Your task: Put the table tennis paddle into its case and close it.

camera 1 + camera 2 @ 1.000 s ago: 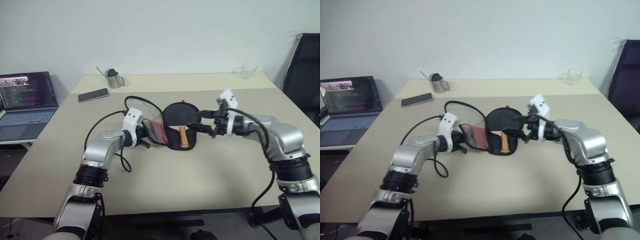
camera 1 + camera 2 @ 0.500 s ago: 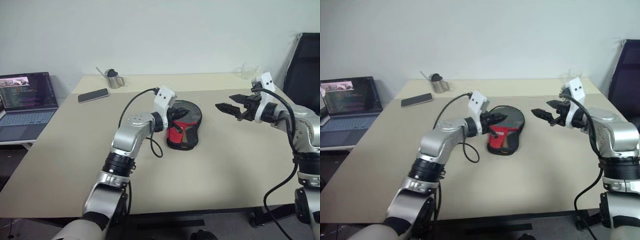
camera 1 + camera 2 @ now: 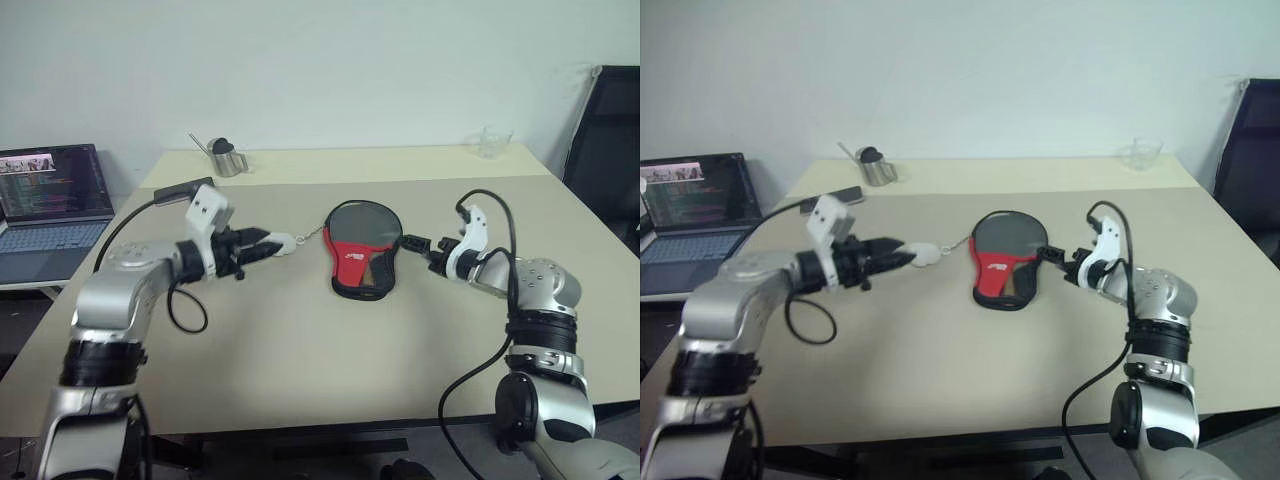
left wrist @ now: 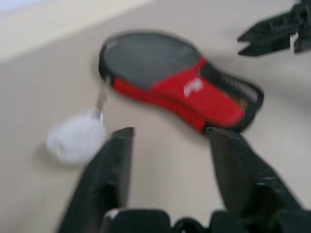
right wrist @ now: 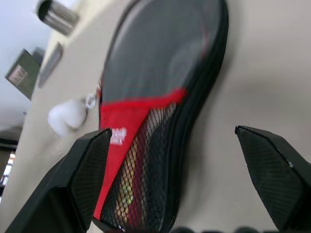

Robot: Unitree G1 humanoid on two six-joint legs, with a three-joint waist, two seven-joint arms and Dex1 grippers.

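Note:
The case point(image 3: 362, 250) lies flat mid-table, its black and red flap down over the table tennis paddle. Of the paddle I see a bit of striped handle point(image 5: 127, 188) through the mesh pocket. The white pom-pom point(image 3: 284, 242) lies on its chain to the left of the case. My left gripper point(image 3: 262, 240) is open just left of the pom-pom, which sits beside one finger point(image 4: 114, 160), not between them. My right gripper point(image 3: 412, 245) is open wide at the case's right edge, its fingers point(image 5: 87, 165) spread toward the case point(image 5: 160, 92).
On a side table at the far left stands an open laptop point(image 3: 55, 200). A dark phone point(image 3: 185, 189) and a metal cup point(image 3: 228, 157) sit at the back left, a glass point(image 3: 492, 140) at the back right. A black chair point(image 3: 605, 140) stands at the right.
The case's flap came down over the paddle. My left arm swung away to the left and its gripper opened beside the pom-pom. The right gripper dropped to the case's right edge.

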